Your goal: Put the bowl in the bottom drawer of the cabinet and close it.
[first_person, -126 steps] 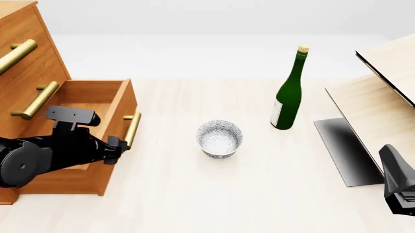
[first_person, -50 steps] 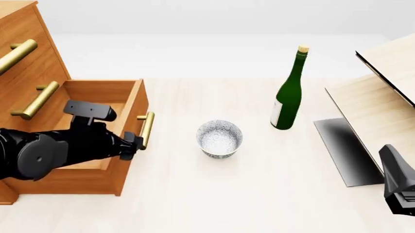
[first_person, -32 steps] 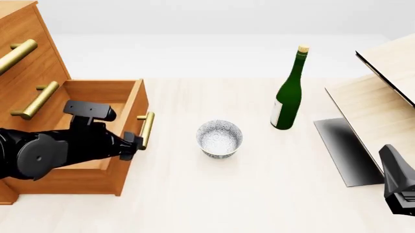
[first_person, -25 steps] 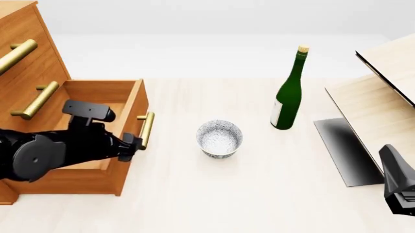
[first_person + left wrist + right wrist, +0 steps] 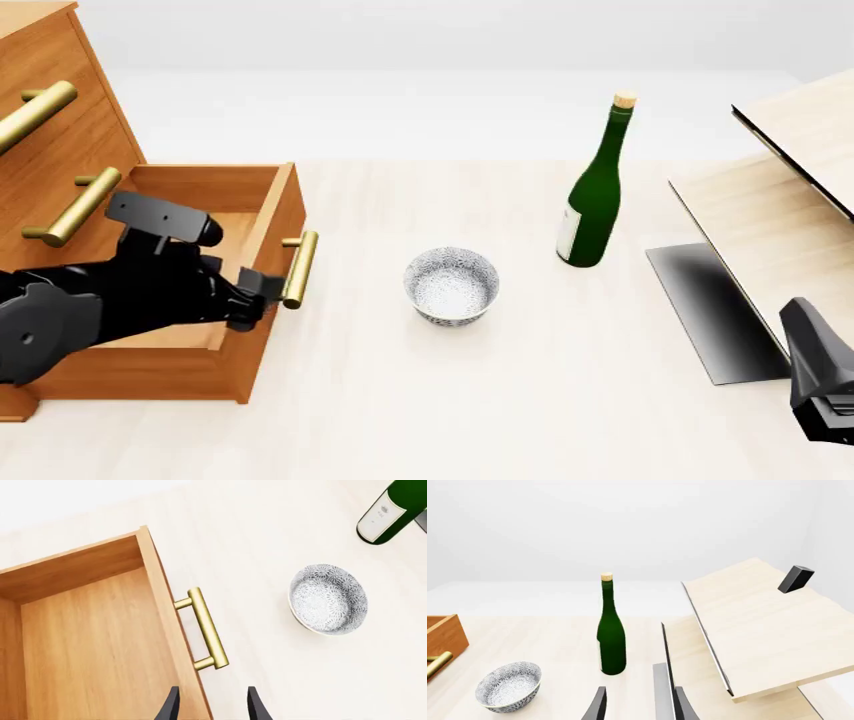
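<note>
The speckled white bowl [image 5: 453, 285] stands upright on the table, right of the cabinet [image 5: 54, 130]; it also shows as the bowl [image 5: 328, 599] and the bowl [image 5: 508, 686] in the wrist views. The bottom drawer [image 5: 274, 215] is pulled out, its inside [image 5: 87, 645] bare. Its short brass handle [image 5: 299, 268] stands free. My left gripper [image 5: 263, 290] hovers just left of that handle, over the drawer's front edge, open with nothing held; its fingers [image 5: 172, 707] show apart. My right gripper [image 5: 639, 709] is open at the near right, far from the bowl.
A green wine bottle [image 5: 594, 190] stands behind and to the right of the bowl. A pale wood structure with a dark panel [image 5: 774, 230] fills the right side. The two upper drawers, with longer brass handles [image 5: 74, 205], are closed.
The bottom drawer was pulled further out, then stopped. My left gripper has since come off the handle and drawn back up and to the left. Bowl, bottle and right arm have not moved.
</note>
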Controlling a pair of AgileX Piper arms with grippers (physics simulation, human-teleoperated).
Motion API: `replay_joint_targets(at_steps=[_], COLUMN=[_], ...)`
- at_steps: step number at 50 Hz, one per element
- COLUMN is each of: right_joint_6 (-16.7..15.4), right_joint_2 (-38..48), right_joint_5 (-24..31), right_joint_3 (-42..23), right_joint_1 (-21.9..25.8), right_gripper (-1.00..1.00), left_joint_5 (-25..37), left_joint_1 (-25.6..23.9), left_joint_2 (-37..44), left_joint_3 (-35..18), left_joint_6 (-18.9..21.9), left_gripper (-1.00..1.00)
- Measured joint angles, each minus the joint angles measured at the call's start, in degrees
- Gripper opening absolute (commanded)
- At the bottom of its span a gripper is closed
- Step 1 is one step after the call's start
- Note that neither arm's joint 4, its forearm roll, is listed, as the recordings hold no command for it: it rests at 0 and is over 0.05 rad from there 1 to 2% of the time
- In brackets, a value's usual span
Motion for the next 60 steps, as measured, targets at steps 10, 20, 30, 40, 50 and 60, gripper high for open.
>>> replay_joint_targets(at_steps=[10, 20, 30, 40, 50, 60], right_joint_6=[0.0, 0.0, 0.0, 0.0, -0.01, -0.01], right_joint_2=[0.0, 0.0, 0.0, 0.0, -0.01, -0.04], right_joint_5=[0.0, 0.0, 0.0, 0.0, 0.0, 0.01], right_joint_3=[0.0, 0.0, 0.0, 0.0, 0.0, 0.01], right_joint_1=[0.0, 0.0, 0.0, 0.0, 0.0, -0.01], right_gripper=[1.0, 1.0, 1.0, 1.0, 1.0, 1.0], left_joint_5=[1.37, 2.78, 4.21, 4.61, 4.31, 6.23], left_joint_1=[0.0, -0.3, -0.61, -1.3, -2.0, -2.34], left_joint_2=[-2.56, -5.24, -7.49, -8.5, -8.74, -11.22], left_joint_3=[-0.18, -0.95, -2.31, -3.72, -4.8, -5.9], left_joint_6=[0.07, -0.14, -0.88, -1.57, -1.84, -1.89], left_gripper=[1.0, 1.0, 1.0, 1.0, 1.0, 1.0])
